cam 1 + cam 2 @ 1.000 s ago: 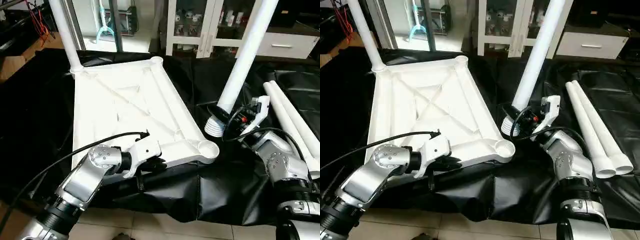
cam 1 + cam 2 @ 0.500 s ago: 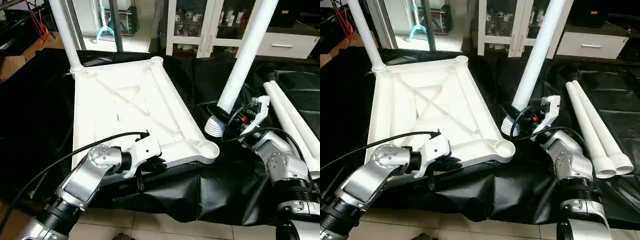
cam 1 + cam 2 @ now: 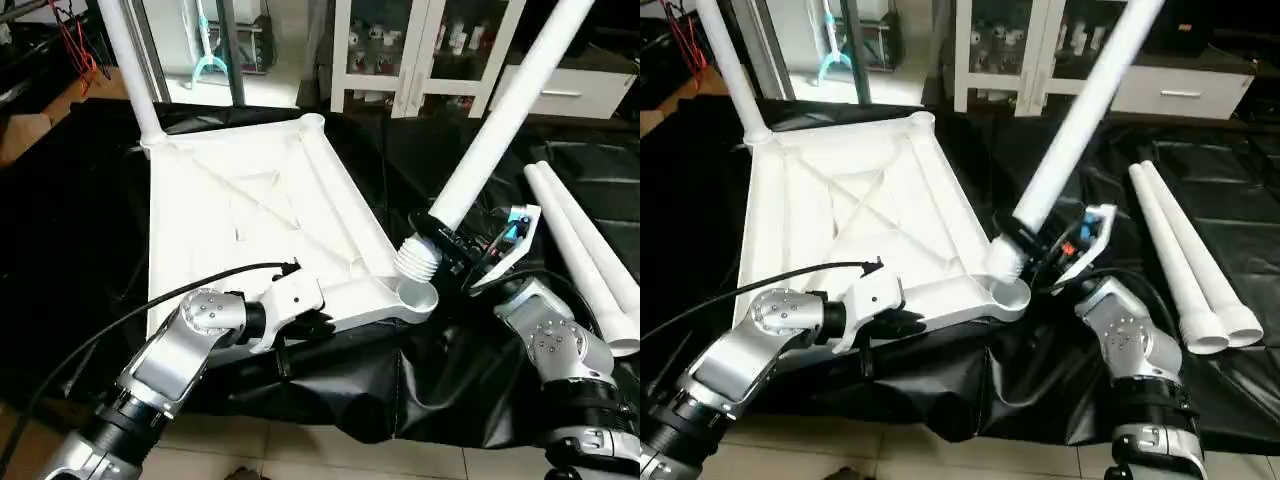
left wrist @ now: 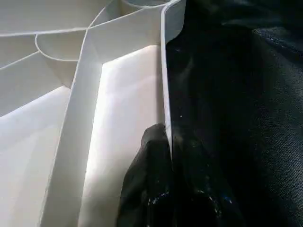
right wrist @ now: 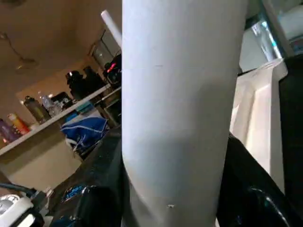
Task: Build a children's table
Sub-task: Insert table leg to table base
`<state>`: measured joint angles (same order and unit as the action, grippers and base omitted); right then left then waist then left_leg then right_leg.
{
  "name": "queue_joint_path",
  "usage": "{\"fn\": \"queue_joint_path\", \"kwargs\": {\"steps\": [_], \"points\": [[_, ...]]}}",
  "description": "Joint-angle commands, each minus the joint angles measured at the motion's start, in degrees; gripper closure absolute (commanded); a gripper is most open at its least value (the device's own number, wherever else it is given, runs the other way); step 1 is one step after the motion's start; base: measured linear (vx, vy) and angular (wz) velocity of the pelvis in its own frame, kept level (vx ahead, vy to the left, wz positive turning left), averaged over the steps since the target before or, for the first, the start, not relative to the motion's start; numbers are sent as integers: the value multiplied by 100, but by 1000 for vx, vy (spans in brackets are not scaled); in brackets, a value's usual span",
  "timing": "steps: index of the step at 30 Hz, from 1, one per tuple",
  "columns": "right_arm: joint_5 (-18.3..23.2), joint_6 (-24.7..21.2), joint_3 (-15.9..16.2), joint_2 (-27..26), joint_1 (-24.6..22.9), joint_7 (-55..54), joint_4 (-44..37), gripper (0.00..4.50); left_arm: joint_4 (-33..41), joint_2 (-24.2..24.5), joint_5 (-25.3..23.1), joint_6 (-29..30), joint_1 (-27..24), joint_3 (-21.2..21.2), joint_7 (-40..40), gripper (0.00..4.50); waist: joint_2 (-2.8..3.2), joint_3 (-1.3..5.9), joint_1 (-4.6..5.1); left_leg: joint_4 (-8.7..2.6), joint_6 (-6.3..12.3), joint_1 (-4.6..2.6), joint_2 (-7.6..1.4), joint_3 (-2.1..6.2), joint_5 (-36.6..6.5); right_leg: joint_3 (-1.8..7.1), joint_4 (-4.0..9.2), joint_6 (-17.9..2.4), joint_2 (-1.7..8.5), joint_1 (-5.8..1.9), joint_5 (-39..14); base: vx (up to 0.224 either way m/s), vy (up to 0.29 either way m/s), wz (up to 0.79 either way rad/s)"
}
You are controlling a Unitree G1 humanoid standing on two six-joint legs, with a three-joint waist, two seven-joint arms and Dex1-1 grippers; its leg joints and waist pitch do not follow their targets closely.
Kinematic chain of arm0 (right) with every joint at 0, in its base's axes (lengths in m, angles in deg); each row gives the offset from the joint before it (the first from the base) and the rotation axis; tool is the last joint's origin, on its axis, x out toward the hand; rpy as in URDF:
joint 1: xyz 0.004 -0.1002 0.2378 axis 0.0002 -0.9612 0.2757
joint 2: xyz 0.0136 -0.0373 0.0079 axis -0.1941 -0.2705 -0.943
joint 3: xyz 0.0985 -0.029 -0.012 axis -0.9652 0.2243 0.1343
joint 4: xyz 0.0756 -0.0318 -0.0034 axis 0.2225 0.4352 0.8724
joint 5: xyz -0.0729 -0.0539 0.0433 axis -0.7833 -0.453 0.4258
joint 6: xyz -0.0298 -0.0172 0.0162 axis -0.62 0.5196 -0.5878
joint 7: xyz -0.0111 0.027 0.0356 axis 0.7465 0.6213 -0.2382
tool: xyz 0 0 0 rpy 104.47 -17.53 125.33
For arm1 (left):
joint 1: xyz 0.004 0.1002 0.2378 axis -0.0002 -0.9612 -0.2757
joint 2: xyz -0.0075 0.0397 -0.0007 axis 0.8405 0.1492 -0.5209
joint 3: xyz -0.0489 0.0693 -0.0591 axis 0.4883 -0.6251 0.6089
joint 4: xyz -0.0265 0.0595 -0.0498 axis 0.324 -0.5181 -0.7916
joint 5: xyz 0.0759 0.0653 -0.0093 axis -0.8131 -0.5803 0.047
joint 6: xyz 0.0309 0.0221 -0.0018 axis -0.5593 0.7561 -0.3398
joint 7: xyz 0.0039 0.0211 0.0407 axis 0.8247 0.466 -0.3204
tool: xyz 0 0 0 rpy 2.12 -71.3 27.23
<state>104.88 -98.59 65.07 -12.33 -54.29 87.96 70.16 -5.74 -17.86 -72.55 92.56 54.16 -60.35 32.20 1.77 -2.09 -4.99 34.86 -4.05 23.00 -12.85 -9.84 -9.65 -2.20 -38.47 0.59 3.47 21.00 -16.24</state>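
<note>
— Left eye view: how far along?
— One leg (image 3: 128, 70) stands in the tabletop (image 3: 240, 220); the right jaws (image 3: 450, 248) clamp a second leg (image 3: 500, 120), its ribbed end just over the near socket (image 3: 418, 296) (not seated).
— Left jaws (image 4: 163, 165)?
— Pressed together on the tabletop's rim. Two spare legs (image 3: 590, 250) lie beyond the right jaws.

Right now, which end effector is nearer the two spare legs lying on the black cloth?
Right. The right end effector, gripping a leg, is beside the spare legs; the left end effector clamps the tabletop edge farther away.
</note>
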Motion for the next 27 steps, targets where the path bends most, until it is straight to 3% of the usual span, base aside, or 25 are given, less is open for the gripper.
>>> {"fn": "queue_joint_path", "kwargs": {"steps": [1,7,8,9,10,14,16,17,18,21,23,24,25,27], "points": [[33,-54,-42,53,-19,-45,-268,262,-190,8,-164,-68,66,-74,-59,450,-94,400,45,-282,392,-148,-14,-28,-31,178,411,-1296,295,-222,1513,0,0,0],[-526,375,294,292,-289,165,-213,262,-343,-48,-190,-212,152,62,-291,450,-105,394,30,-275,390,-132,-5,-32,-63,177,418,-1232,297,-230,1543,0,0,0],[-537,410,279,288,-301,143,-243,262,-389,-101,-155,-220,196,150,-386,422,-109,390,41,-275,390,-130,1,-35,-98,181,426,-1225,296,-230,1516,0,0,0],[-509,434,229,262,-262,94,-325,262,-410,-181,22,-145,291,336,-411,422,-72,394,43,-278,382,-135,-2,-24,-145,178,424,-1241,303,-232,1472,0,0,0],[-484,445,204,245,-205,68,-375,262,-345,-209,192,-53,345,461,-339,405,-96,398,60,-278,373,-134,0,-26,-147,178,424,-1260,300,-240,1477,0,0,0],[-458,540,158,212,-23,-2,-450,262,-58,-251,843,89,433,869,5,375,-85,424,98,-257,438,-112,17,-15,59,171,376,-1383,287,-252,1854,0,0,0],[-407,564,118,198,110,-31,-484,262,222,-126,1602,373,464,1291,529,363,-89,419,107,-250,482,-119,24,-25,88,170,360,-1462,281,-240,1943,0,0,0],[-407,564,118,198,110,-31,-484,262,222,-126,1602,373,464,1291,529,353,-89,418,115,-247,523,-116,29,-30,126,169,359,-1496,271,-240,1986,0,0,0],[-429,561,169,205,148,12,-532,262,314,63,1960,640,532,1540,789,348,-85,415,122,-239,550,-117,32,-29,146,170,350,-1475,260,-248,2033,0,0,0],[-509,598,271,207,157,56,-603,262,312,142,2211,763,645,1783,861,331,-76,420,141,-229,605,-124,43,-32,207,164,345,-1434,244,-251,2153,0,0,0],[-892,824,662,265,124,192,-804,262,-216,-225,1998,395,1226,2273,-175,313,-71,425,122,-215,602,-146,29,-34,132,156,361,-1415,237,-256,2164,0,0,0],[-1069,901,831,292,123,215,-863,262,-582,-409,1807,355,1563,2453,-843,310,-111,417,96,-229,595,-123,27,-21,145,153,364,-1399,262,-284,2157,0,0,0],[-1110,919,870,299,122,221,-876,262,-667,-451,1762,346,1641,2494,-998,309,-91,411,94,-233,562,-123,16,-24,91,153,366,-1370,251,-274,2112,0,0,0],[-1479,1165,1222,293,207,266,-891,262,-1701,-794,1463,123,2569,2813,-2454,309,-139,424,65,-202,543,-120,40,-11,63,161,366,-1282,262,-315,2209,0,0,0]]}}
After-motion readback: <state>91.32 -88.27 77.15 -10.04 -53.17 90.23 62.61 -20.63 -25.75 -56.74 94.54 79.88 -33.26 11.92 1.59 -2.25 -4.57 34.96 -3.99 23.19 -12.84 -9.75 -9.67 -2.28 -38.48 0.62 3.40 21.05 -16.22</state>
